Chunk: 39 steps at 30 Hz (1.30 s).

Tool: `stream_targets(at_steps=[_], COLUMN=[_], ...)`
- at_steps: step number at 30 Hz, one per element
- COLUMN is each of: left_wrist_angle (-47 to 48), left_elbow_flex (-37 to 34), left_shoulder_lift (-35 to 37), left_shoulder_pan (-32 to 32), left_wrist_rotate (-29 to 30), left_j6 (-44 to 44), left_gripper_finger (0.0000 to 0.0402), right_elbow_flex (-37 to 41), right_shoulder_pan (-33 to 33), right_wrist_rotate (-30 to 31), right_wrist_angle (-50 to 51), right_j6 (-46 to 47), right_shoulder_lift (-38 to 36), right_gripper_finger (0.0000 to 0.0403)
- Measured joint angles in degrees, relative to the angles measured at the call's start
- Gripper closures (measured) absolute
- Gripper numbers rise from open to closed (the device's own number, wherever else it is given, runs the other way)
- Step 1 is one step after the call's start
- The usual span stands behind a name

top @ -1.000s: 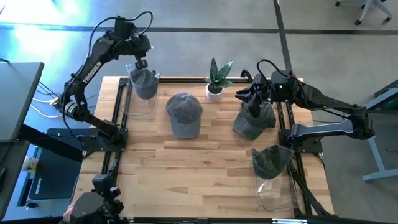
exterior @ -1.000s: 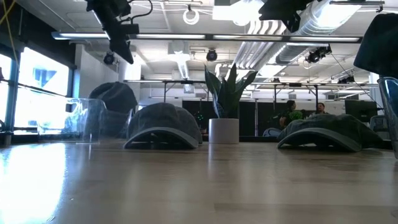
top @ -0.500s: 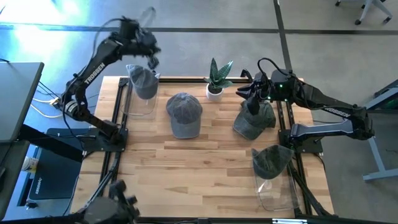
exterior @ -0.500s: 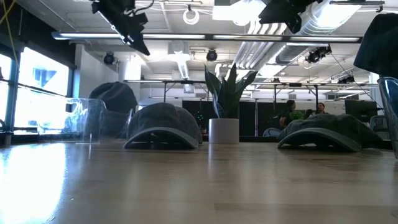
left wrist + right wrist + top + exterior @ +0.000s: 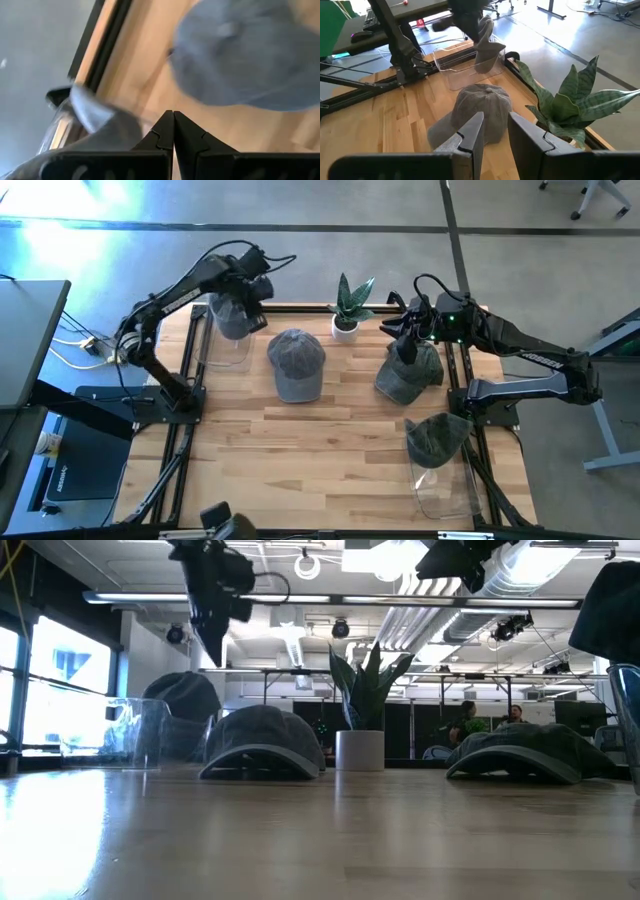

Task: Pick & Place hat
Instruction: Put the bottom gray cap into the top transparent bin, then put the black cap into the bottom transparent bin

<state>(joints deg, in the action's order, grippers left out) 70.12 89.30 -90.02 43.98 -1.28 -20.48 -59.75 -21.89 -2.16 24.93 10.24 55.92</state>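
L gripper [image 5: 262, 288] has swung since a sec ago: then it hung over the far-left clear bin [image 5: 226, 332] w/ fingers partly apart, now it sits off that bin's right side, toward the middle hat [image 5: 296, 363], and its fingers [image 5: 167, 131] are pressed together w/ nothing between them. In the low view the L gripper [image 5: 212, 640] has shifted rightward, pointing down, well above the tabletop. The L arm's elbow has also come in closer over the table's far-left corner. A hat [image 5: 232, 313] rests on the bin at far left, same spot as before. The middle hat lies flat on the wood table [image 5: 330, 445], unmoved, just left of the potted plant [image 5: 349, 307]; the L wrist view shows this hat [image 5: 250, 55] as a blurred grey dome ahead of the closed tips. R gripper [image 5: 404, 338] hasn't moved: it stays over the right-hand hat [image 5: 408, 374] at the table's far-right side. From the R wrist view its fingers [image 5: 470, 131] stand a little apart w/ open space between them, nothing held, looking across at the middle hat [image 5: 480, 112], the plant [image 5: 570, 107] and the bin [image 5: 470, 62]. A fourth hat [image 5: 437, 437] is draped on a second clear bin [image 5: 440, 488] at near right, unchanged. People sit far back in the room [image 5: 490, 725] in the low view.
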Motion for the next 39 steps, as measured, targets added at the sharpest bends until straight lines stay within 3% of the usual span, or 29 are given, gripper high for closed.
stream_targets(at_steps=[3, 10, 12, 22, 29, 33, 39], left_wrist_angle=[0.05, -2.21, -3.96, -13.77, -13.52, -11.9, -12.57], left_elbow_flex=[-0.02, -0.04, -0.03, -3.33, 1.93, 4.91, 4.77], left_shoulder_lift=[-3.3, -7.33, -7.3, -7.2, -3.27, -0.49, 0.77], left_shoulder_pan=[-0.04, -0.03, 0.0, 6.08, 4.41, 2.12, -3.15], left_wrist_rotate=[4.14, 26.74, 29.01, 27.2, 28.26, 19.43, 0.32], left_j6=[1.23, 6.33, 7.65, 9.02, 9.87, 11.13, 16.29], left_gripper_finger=[0.0401, 0.0401, 0.0401, 0.0401, 0.0401, 0.0401, 0.0401], right_elbow_flex=[0.0, 0.01, 0.0, 0.0, 0.0, 0.0, 0.0], right_shoulder_pan=[0.0, 0.04, 0.03, 0.07, 0.07, 0.07, 0.07], right_wrist_rotate=[-0.33, -3.79, -4.24, -5.09, -5.17, -4.63, -3.62], right_wrist_angle=[0.0, 0.02, 0.04, 0.09, 0.09, 0.08, 0.04], right_j6=[0.11, 1.27, 1.6, 1.75, 1.75, 1.74, 4.85], right_shoulder_lift=[0.0, 0.0, 0.0, 0.0, 0.0, 0.0, 0.27], right_gripper_finger=[0.032, 0.032, 0.032, 0.032, 0.032, 0.032, 0.032])
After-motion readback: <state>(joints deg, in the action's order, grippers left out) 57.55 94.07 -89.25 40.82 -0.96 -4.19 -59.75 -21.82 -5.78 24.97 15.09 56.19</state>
